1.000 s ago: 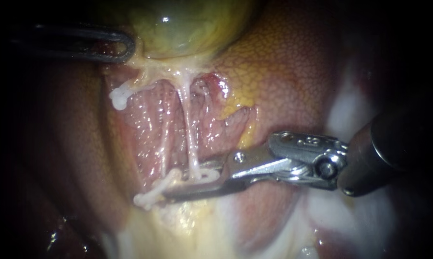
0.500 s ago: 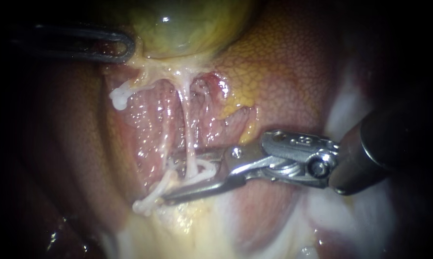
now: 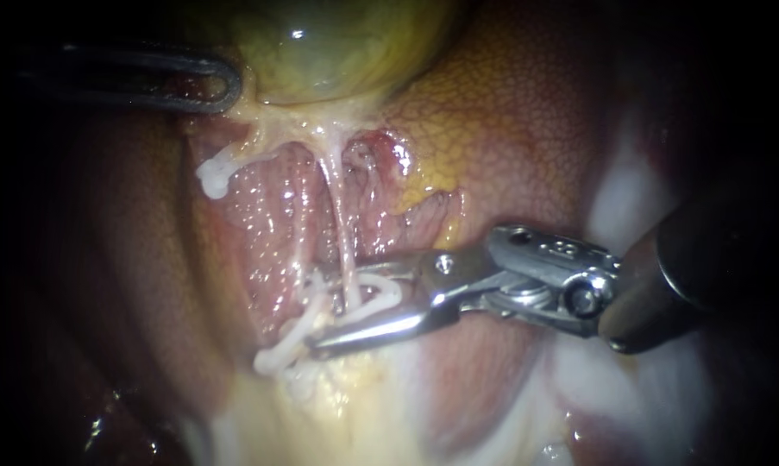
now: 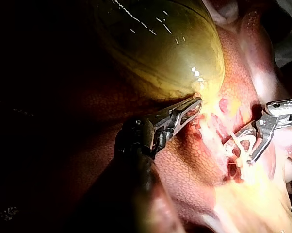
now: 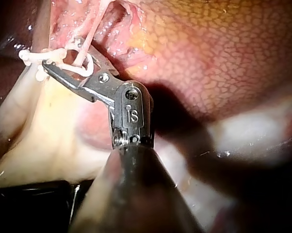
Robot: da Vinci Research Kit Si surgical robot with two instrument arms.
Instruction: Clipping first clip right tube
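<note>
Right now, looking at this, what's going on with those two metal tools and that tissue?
The right instrument, silver with two slim jaws, has them standing apart around a thin pale tube running down from the yellow-green gallbladder. An open white clip sits between those jaws, touching both and straddling the tube; it is not yet squeezed shut. The dark left instrument rests its tip at the pale tissue under the gallbladder.

The yellow-green gallbladder [image 3: 320, 52] lies glossy at the top — mottled reddish-tan liver [image 3: 527, 129] spreads beside it, with pale yellowish fat [image 3: 346, 414] below.
</note>
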